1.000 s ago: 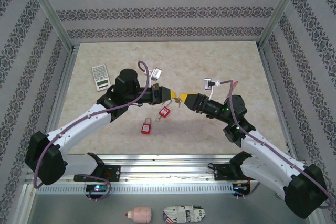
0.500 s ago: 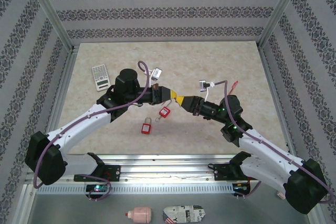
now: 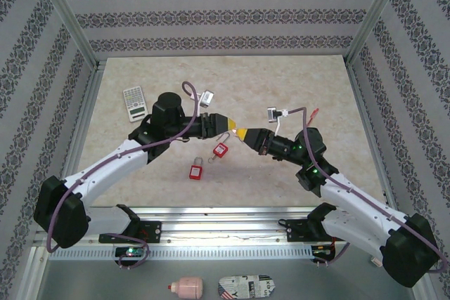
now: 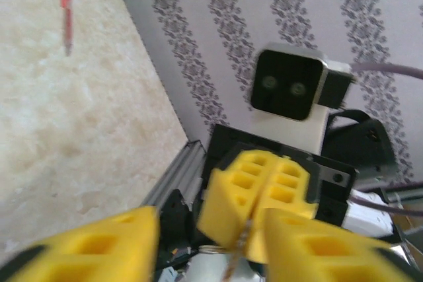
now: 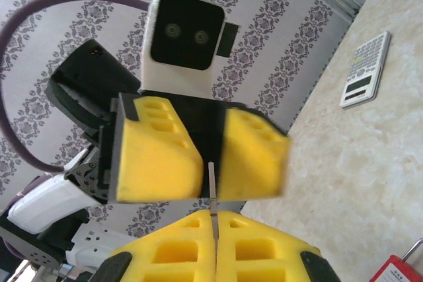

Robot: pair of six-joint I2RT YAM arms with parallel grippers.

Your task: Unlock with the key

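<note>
Above the middle of the table my two grippers meet tip to tip. My right gripper (image 3: 241, 133) (image 5: 215, 229) is shut on the small metal key (image 5: 212, 186) (image 4: 242, 237), whose blade sticks out from between its yellow pads. My left gripper (image 3: 226, 123) (image 4: 211, 249) stands open, its fingers (image 5: 158, 156) apart on either side of the key blade without touching it. A key ring (image 4: 211, 250) hangs under the right gripper. Two red padlocks (image 3: 221, 150) (image 3: 196, 171) lie on the table just below the grippers.
A calculator (image 3: 134, 102) (image 5: 365, 69) lies at the back left of the table. A red pen (image 3: 314, 112) (image 4: 66, 8) lies at the back right. Patterned walls and metal frame posts enclose the table. A red padlock corner (image 5: 400, 272) shows low in the right wrist view.
My right gripper moved left onto the key and shut on it. My left gripper, shut on the key before, has opened and let it go.
</note>
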